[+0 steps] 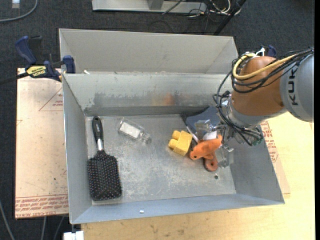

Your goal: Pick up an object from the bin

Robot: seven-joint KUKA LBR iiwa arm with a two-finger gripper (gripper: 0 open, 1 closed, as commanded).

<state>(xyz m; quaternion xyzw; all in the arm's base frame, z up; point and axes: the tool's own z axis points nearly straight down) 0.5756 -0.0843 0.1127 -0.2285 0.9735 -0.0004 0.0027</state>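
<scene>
My gripper (224, 153) hangs low at the right end of the bin floor, under the arm's orange cover. Right against its left side lies an orange plastic piece (204, 151) with a ring-shaped end pointing to the front. A yellow block (180, 142) rests just left of the orange piece, touching or nearly touching it. Behind them a flat blue-grey piece (196, 119) lies by the back wall, with a small white thing (210, 134) at its front edge, partly hidden by the gripper.
A black hairbrush (103, 170) lies along the left wall, handle toward the back. A small clear bottle (132, 131) lies between the brush and the yellow block. Bare bin floor stretches across the middle and front.
</scene>
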